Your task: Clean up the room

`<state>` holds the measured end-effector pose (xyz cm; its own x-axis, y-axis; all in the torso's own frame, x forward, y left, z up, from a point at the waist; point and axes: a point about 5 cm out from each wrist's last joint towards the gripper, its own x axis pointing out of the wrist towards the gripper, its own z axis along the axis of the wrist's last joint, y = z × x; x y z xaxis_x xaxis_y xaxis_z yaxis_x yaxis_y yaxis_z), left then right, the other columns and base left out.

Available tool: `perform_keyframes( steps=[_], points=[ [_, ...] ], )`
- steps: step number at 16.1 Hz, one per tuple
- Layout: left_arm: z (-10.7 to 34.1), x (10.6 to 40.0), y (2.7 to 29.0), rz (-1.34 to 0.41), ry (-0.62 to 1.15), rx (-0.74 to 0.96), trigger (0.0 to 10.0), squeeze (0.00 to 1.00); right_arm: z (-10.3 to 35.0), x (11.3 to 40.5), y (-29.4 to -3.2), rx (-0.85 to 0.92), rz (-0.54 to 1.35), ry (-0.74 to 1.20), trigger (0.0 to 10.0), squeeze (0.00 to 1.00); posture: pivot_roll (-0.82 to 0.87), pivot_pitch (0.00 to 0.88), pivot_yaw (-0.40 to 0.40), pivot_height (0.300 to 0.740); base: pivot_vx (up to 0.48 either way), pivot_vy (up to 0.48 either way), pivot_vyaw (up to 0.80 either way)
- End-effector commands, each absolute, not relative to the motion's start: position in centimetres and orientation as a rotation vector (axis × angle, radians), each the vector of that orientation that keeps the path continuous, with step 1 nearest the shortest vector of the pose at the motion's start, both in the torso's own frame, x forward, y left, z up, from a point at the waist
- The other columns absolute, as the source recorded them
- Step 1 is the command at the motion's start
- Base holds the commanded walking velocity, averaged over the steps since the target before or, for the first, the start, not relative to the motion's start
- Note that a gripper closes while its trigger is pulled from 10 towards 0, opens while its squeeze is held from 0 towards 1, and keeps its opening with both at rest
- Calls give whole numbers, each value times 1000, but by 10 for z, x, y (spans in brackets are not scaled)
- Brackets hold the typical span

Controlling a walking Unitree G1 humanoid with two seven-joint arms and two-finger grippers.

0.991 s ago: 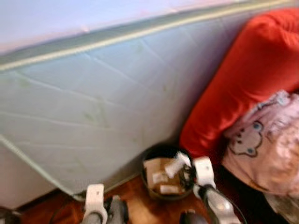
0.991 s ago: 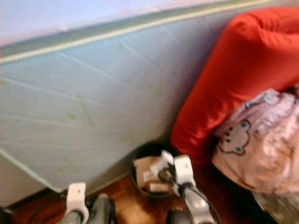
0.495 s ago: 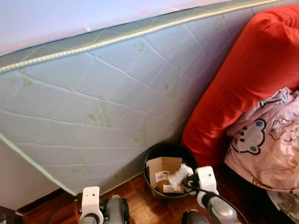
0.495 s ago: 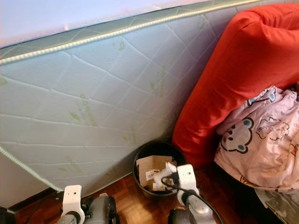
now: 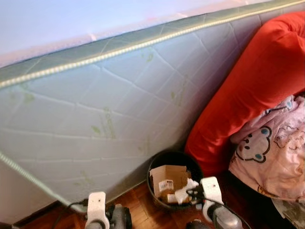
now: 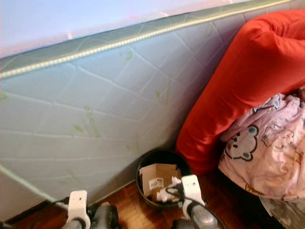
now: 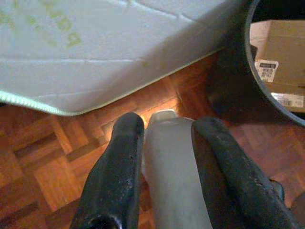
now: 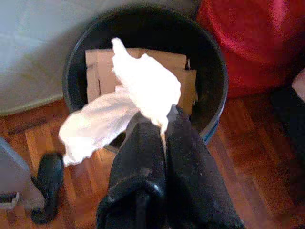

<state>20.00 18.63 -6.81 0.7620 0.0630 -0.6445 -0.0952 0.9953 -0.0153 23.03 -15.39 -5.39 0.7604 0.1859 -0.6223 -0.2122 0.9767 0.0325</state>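
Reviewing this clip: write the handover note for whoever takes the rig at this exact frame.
Right gripper: shut on a crumpled white tissue, held above the black bin.
Left gripper: shut on a grey bottle, low over the parquet floor beside the bin.
Bin stands against the leaning mattress, next to the red cushion; cardboard box already inside.
Left: release the tissue into the bin, then probably deal with the bottle.

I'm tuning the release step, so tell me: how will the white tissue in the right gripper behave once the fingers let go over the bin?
The white tissue looks limp and crumpled, drooping from the right gripper, so it is probably very light and may flutter. One flap hangs past the black bin rim, so it might snag there. It seems soft and could cling to the fingers.
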Motion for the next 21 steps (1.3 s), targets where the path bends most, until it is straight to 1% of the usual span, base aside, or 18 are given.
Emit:
perform_keyframes(
  steps=[1, 2, 5, 10, 11, 13, 14, 15, 18, 20, 21],
  points=[
    [-73, 194, 182, 75, 738, -58, 10000, 0, -59, 223, -157, -58, 206, 708, 10000, 0, -71, 129, -29, 637, 292, 0, 0],
    [-73, 194, 181, 75, 738, -61, 10000, 0, -60, 222, -156, -52, 206, 710, 10000, 0, -69, 131, -29, 637, 274, 0, 0],
    [-73, 194, 179, 66, 739, -62, 10000, 0, -60, 222, -153, -61, 218, 715, 10000, 0, -67, 133, -30, 637, 0, 0, 0],
    [-74, 194, 177, 57, 739, -69, 10000, 0, -54, 236, -157, -74, 208, 740, 10000, 0, -54, 145, -31, 637, 0, 0, 0],
    [-74, 193, 176, 56, 735, -73, 10000, 0, -52, 239, -159, -57, 183, 740, 10000, 0, -42, 153, -34, 637, 0, 0, 0],
    [-74, 191, 176, 59, 728, -76, 10000, 0, -44, 251, -162, 26, 94, 691, 10000, 0, -32, 167, -34, 637, 0, 0, 0],
    [-74, 190, 177, 64, 717, -78, 10000, 0, -35, 263, -158, 42, 83, 646, 10000, 0, -26, 177, -33, 637, 0, 0, 0],
    [-73, 190, 178, 69, 707, -77, 10000, 0, -30, 268, -156, 47, 88, 625, 10000, 0, -23, 184, -34, 637, 0, 0, 0],
    [-66, 200, 182, 81, 649, -79, 10000, 0, -20, 280, -151, 43, 106, 587, 10000, 0, -7, 209, -36, 637, 0, 0, 0],
    [-56, 214, 186, 97, 577, -90, 10000, 0, -18, 283, -149, 55, 118, 579, 10000, 0, -4, 218, -38, 637, 0, 0, 0],
    [-48, 224, 186, 92, 522, -88, 10000, 0, -18, 282, -149, 11, 141, 574, 10000, 0, 2, 228, -37, 637, 0, 0, 0]
  ],
)
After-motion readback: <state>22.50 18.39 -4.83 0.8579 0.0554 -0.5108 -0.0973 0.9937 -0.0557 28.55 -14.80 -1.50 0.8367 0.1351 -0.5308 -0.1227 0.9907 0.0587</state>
